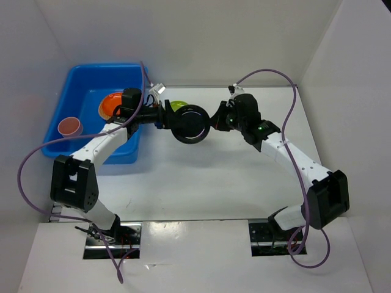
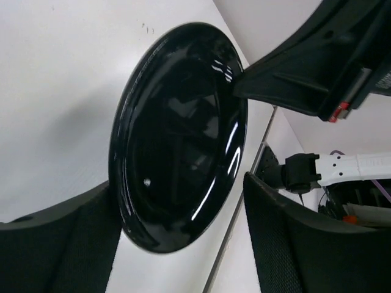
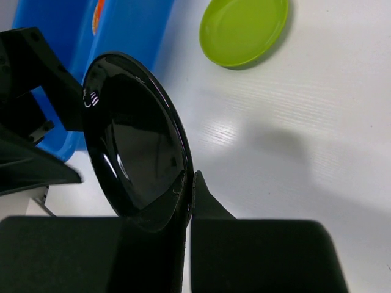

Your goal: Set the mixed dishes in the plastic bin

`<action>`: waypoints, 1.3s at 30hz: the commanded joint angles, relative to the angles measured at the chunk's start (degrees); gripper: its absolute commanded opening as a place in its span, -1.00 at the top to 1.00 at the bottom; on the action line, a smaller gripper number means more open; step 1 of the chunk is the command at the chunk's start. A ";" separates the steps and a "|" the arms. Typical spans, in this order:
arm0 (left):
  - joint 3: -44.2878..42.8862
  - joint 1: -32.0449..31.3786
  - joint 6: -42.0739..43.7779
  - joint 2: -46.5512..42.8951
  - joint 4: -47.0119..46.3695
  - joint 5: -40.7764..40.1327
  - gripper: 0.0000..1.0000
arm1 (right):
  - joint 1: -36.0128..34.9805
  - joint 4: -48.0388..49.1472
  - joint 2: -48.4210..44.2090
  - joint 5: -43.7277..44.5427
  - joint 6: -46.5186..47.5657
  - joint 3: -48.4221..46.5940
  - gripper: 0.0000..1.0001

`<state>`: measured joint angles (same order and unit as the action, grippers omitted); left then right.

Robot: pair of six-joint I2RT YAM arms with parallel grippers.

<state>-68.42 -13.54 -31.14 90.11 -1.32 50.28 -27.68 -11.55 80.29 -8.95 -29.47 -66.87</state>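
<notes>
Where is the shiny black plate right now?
In the top view the black plate is held up at centre between the two arms, just right of the blue bin, with the lime green plate behind it.

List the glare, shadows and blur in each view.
Top external: even light, all sharp, the black plate hardly shines. Left wrist: white glare streaks on the plate's glossy face, which mirrors dark shapes. Right wrist: small highlights near the plate's rim, a soft grey shadow on the table below the lime green plate, foreground blurred black.
</notes>
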 commanded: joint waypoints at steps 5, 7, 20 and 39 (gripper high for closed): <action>-2.94 -1.23 2.75 3.50 -1.23 1.93 0.09 | -1.50 2.41 0.56 -0.98 1.70 -4.32 0.98; -3.65 -1.23 2.04 3.50 -1.75 1.06 0.71 | -1.50 2.41 1.18 -0.46 1.70 -4.32 0.92; -11.03 11.59 -7.53 -4.41 0.88 -38.65 1.00 | 1.92 11.28 10.40 3.76 -3.39 -6.96 -0.64; -7.33 24.00 -37.50 23.53 -21.18 -55.29 1.00 | 2.46 8.39 45.56 4.29 -9.99 -30.34 -0.64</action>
<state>-71.48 10.28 -64.97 112.90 -15.59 -2.92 -25.56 -2.83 125.97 -5.98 -38.50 -92.33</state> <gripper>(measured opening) 0.157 0.826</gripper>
